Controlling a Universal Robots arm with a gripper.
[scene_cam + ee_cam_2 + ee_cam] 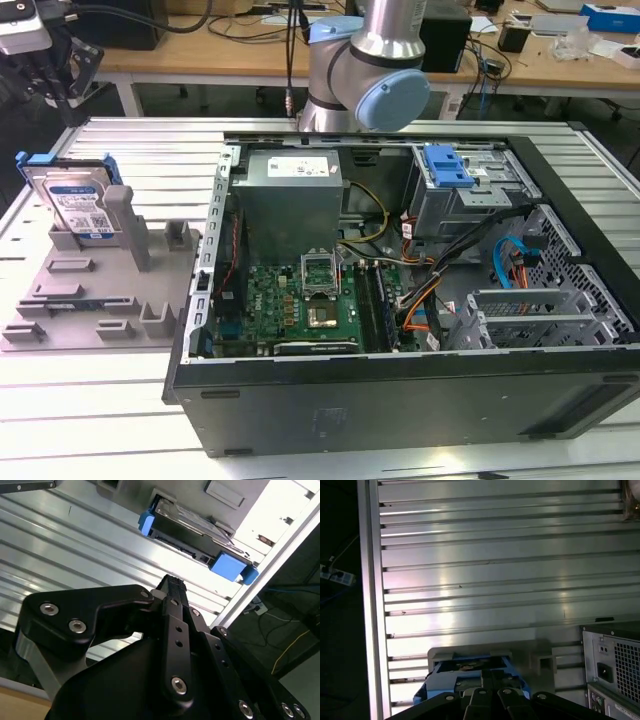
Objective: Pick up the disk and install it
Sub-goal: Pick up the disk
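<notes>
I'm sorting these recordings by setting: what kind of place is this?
Probably a robotics lab or test workshop: a robot arm stands at a slotted aluminium table bearing an open computer case and the disk, which stands in a grey fixture. Cable-strewn workbenches run behind.

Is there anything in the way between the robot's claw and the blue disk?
No, nothing I can see. In the second wrist view, the gripper points at the disk with just open space between them. The disk stands in its grey holder, nothing covering it.
</notes>
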